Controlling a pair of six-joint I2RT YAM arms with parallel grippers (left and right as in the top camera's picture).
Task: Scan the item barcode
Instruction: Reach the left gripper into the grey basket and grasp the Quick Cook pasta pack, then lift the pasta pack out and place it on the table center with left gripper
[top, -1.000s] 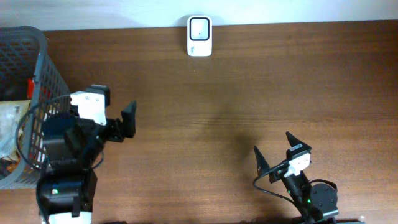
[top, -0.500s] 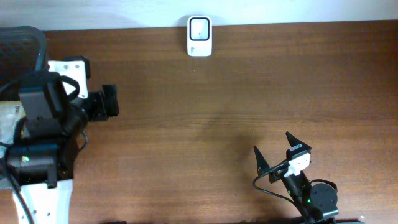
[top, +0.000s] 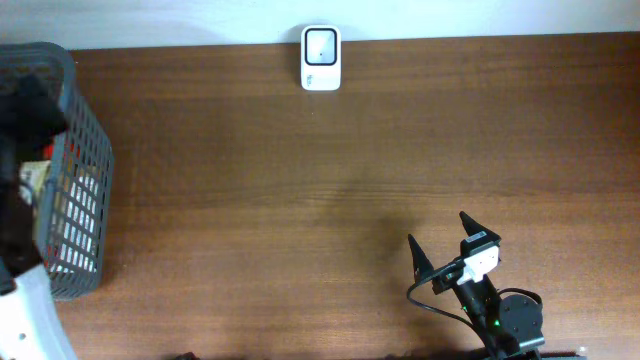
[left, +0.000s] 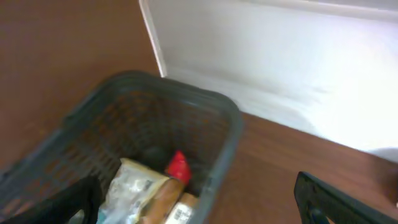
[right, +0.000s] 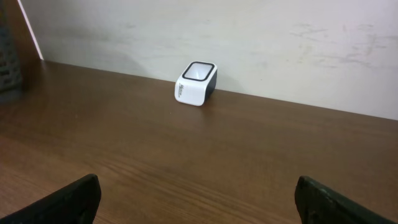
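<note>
The white barcode scanner (top: 321, 58) stands at the table's far edge, also seen in the right wrist view (right: 196, 83). Packaged items lie in the grey basket (left: 231, 127): a crinkled pale packet (left: 134, 183), a red piece (left: 178, 165) and a brown pack with a barcode label (left: 179, 211). My left gripper (left: 199, 211) hangs open above the basket's near side, holding nothing. My left arm (top: 25, 300) is a blur at the left edge in the overhead view. Near the front right, my right gripper (top: 445, 245) stands open and empty, facing the scanner.
The basket (top: 75, 160) fills the table's left end, its corner showing in the right wrist view (right: 9, 68). A pale wall (right: 249, 37) runs behind the scanner. Brown tabletop (top: 330, 190) lies between basket, scanner and right arm.
My left arm has swung left from the table beside the basket to above it. Its jaws stay wide. The right arm has not moved.
</note>
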